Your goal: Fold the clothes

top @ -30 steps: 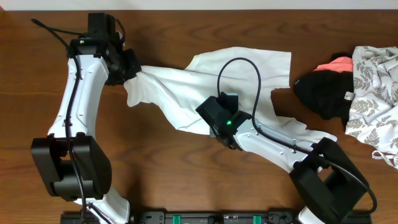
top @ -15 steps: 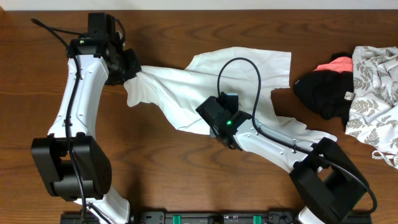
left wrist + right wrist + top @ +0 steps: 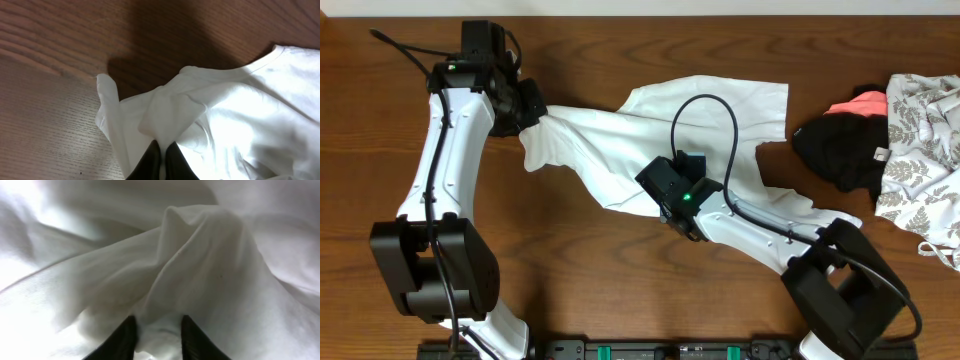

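The white T-shirt [image 3: 760,110] lies unfolded and rumpled on the wooden worktop [image 3: 620,290], stretched across the middle from far left to right. Its widest part sits towards the far right, and a narrower tail runs down under the right arm [image 3: 760,235].

The left arm [image 3: 450,150] reaches to the far left, where its jaws are pressed together on the shirt's left end. The cloth draws into a taut point there. In the left wrist view the dark fingers [image 3: 150,162] meet with almost no gap, and a peak of white fabric is caught between them. A loose flap hangs to their left, and a hemmed edge curves across the upper right.

The right arm stretches from the near right towards the centre, and its head rests on the shirt's near edge. A black cable [image 3: 735,130] loops above it over the cloth. In the right wrist view its two dark fingers [image 3: 124,339] stand a little apart with a bunched fold of the shirt between them, not yet pinched. A ridge of fabric rises just beyond the tips.

At the far right, apart from the shirt, lie a black garment [image 3: 835,150], a coral piece [image 3: 860,103] on top of it, and a leaf-patterned fabric [image 3: 925,130].
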Robot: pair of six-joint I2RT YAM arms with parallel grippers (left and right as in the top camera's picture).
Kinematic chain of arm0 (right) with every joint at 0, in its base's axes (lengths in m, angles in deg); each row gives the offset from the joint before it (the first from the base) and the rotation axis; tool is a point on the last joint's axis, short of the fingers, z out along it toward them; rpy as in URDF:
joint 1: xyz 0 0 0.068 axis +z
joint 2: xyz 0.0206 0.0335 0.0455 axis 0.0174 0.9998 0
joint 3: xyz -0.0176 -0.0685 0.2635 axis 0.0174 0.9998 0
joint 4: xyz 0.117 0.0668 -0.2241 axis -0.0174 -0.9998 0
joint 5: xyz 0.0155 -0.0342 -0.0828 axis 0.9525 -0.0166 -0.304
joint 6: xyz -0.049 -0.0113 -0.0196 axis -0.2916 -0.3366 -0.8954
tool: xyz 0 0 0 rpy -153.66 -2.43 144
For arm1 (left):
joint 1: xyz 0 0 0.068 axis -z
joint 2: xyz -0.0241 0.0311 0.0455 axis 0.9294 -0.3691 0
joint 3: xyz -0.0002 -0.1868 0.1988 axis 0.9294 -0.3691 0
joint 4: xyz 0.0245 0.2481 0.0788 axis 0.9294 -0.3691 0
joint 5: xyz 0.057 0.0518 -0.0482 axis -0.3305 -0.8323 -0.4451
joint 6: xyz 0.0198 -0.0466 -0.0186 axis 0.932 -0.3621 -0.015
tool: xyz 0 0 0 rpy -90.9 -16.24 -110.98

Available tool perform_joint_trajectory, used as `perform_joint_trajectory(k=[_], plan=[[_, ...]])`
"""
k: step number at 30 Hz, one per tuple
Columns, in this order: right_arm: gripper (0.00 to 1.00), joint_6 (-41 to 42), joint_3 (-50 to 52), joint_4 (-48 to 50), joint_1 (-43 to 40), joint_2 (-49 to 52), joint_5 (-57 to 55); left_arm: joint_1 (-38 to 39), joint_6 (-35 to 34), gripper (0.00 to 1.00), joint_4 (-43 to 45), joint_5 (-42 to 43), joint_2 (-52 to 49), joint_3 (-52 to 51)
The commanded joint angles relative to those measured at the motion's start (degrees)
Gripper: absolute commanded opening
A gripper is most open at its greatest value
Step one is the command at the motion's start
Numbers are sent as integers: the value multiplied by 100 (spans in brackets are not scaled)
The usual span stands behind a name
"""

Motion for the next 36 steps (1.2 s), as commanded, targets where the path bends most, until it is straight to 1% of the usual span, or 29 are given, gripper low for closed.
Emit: perform_joint_trajectory(k=[1, 2, 3, 4, 8, 12, 17, 19, 23, 30, 36], plan=[[19, 55, 17, 33, -4, 68, -186, -28, 98, 6, -22, -13, -4, 33], [12, 55, 17, 33, -4, 68, -186, -28, 98, 6, -22, -13, -4, 33], [2, 55, 17, 35, -4, 68, -186, -28, 98, 6, -22, -13, -4, 33], [1, 55, 17, 33, -4, 66, -188, -28, 98, 6, -22, -13, -4, 33], [1, 24, 13, -127, -50, 9, -227, -28, 101, 6, -22, -11, -4, 33], [1, -584, -164, -680, -190, -365, -269, -28, 356, 6, -20, 323, 87, 35], [1, -1071, -741, -1801, -590, -1250, -525, -28, 356, 6, -44, 439, 579, 35], [1, -1451, -1032, -2098, -841, -1718, -525, -28, 356, 6, -79, 431, 859, 35], [1, -1954, -1523, -2476, -1335, -2468, -527, -31, 356, 6, -105, 417, 1357, 35], [1, -2452, -1915, -2763, -2304, -3491, -525, -31, 354, 6, -142, 417, 2081, 35], [1, -2826, -2094, -2782, -2929, -4019, -525, -31, 352, 6, -162, 415, 2544, 35]])
